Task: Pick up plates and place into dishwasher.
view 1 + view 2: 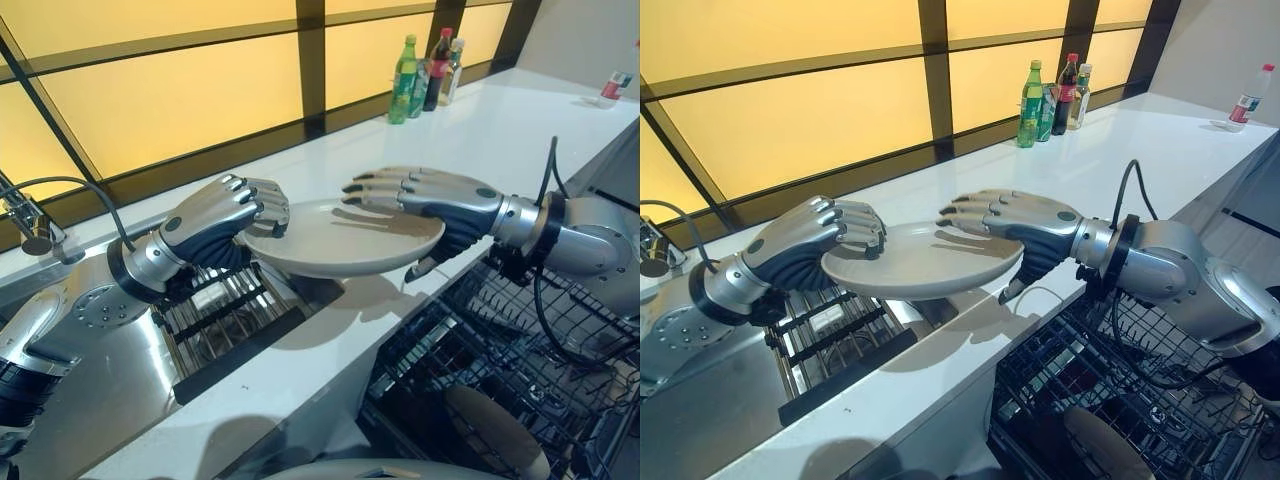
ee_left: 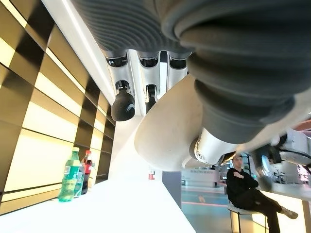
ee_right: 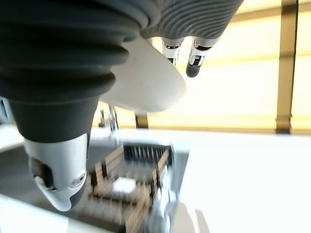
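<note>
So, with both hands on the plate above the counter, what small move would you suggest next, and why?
Probably the right hand should close on the rim first, so it can carry the plate alone. Its fingers lie over one rim with the thumb below, the left hand's curl over the opposite rim, and the dishwasher rack sits open on the right arm's side, below the counter.

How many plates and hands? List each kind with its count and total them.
Plates: 2, the held plate and the racked plate in the rack.
Hands: 2, the left hand and the right hand, the left gripping the held plate, the right still open at its rim.
Total: 4.
</note>
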